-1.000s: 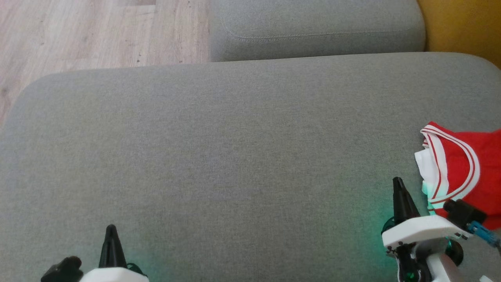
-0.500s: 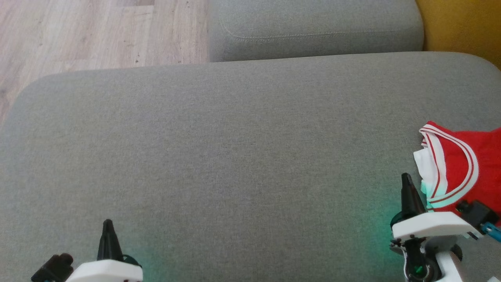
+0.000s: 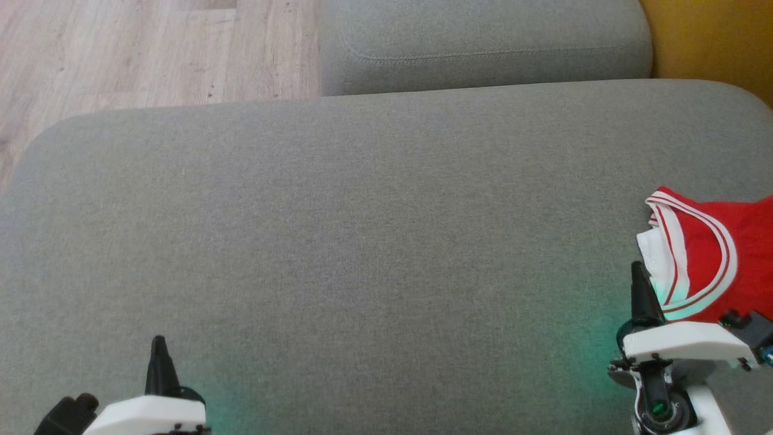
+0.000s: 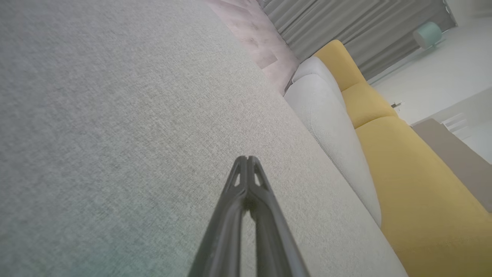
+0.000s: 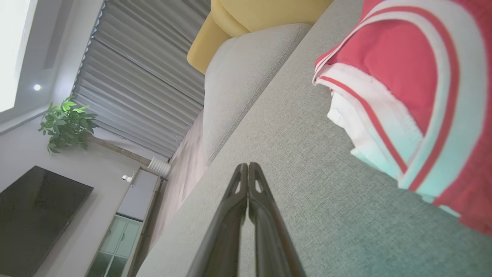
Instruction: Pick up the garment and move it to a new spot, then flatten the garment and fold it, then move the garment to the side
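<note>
While both arms sit low at the near edge of the head view, the broad grey seat cushion [image 3: 362, 211] spreads across nearly all of it, its woven fabric smooth and flat. Beyond its far edge lies a smaller grey cushion [image 3: 483, 36] with a stitched seam, touching or nearly touching the large one. Pale wooden floor [image 3: 121, 48] shows at the upper left, and a yellow sofa [image 3: 712, 36] at the upper right corner; the left wrist view shows that yellow sofa [image 4: 415, 192] running alongside the grey pieces.

The garment [image 3: 718, 254], red with white and red striped trim, lies folded on the seat cushion at the far right, cut off by the picture's edge. A white inner layer sticks out at its left side. In the right wrist view the garment [image 5: 403, 69] rests to the right of the fingers, with a strip of bare grey fabric between them.

The right gripper [image 3: 637, 272] is just beside the garment's left edge, its dark fingers pressed together at the tips and holding nothing, as seen in its own wrist view [image 5: 248, 166]. The left gripper [image 3: 158, 344] is well apart from the garment at the lower left, above bare cushion; its fingers [image 4: 248, 158] also meet at the tips, empty. A faint green glow tints the fabric beside each gripper.
</note>
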Tool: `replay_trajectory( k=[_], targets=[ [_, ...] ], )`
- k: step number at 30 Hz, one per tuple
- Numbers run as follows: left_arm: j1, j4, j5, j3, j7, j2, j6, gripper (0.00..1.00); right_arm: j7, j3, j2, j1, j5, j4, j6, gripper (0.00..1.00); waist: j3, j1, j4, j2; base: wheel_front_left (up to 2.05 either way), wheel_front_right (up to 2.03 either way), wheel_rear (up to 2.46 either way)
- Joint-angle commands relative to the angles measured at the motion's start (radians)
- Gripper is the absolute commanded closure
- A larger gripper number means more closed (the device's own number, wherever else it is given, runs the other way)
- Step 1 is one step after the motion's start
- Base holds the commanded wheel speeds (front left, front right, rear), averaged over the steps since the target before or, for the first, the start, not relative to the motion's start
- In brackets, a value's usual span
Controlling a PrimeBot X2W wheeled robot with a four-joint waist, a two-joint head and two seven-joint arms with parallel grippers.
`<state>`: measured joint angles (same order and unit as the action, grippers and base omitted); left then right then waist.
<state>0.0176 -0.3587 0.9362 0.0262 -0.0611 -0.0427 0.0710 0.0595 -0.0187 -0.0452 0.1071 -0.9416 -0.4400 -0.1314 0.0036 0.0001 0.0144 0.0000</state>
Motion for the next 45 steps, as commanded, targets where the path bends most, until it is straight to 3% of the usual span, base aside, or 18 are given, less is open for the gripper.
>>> replay_trajectory(
  k=[1,45],
  targets=[
    [-0.059,0.037,0.029,0.024,0.009,-0.005,0.005,1.00,-0.011,0.002,-0.003,0.021,-0.032,0.044,0.000,1.00,0.000,-0.0001,0.000,0.0000,0.00,0.00,0.00],
    [-0.110,0.095,0.522,0.073,0.136,-0.007,0.047,1.00,-0.135,-0.072,-0.005,0.006,-0.518,0.160,0.001,1.00,0.000,-0.0001,-0.011,0.0000,0.00,0.00,0.00]
  ],
)
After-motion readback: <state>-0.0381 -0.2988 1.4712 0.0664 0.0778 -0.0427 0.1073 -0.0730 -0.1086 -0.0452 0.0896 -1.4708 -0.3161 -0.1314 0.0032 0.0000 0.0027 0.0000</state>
